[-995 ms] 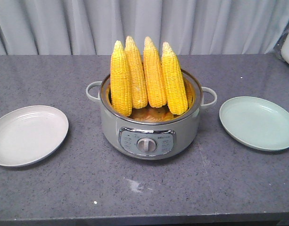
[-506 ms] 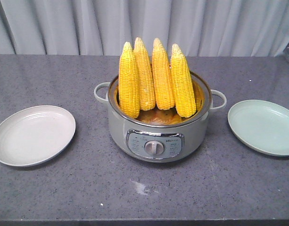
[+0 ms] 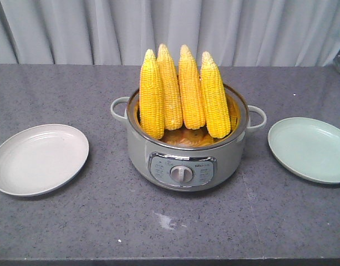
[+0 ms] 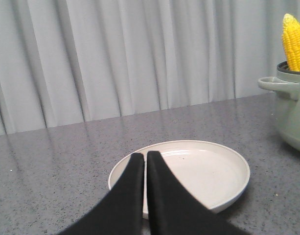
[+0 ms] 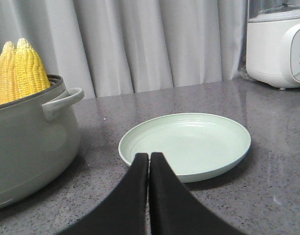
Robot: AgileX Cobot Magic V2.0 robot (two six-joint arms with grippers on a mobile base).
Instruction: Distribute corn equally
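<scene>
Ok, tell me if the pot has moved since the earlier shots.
No. The pot keeps its place between the white plate and green plate; everything slid right together, so the camera shifted.

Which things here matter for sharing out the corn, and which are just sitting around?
Part of the job:
- four corn cobs, standing upright in the cooker pot
- white plate, empty
- green plate, empty

Just there:
- white appliance behind the green plate
- grey curtain
</scene>
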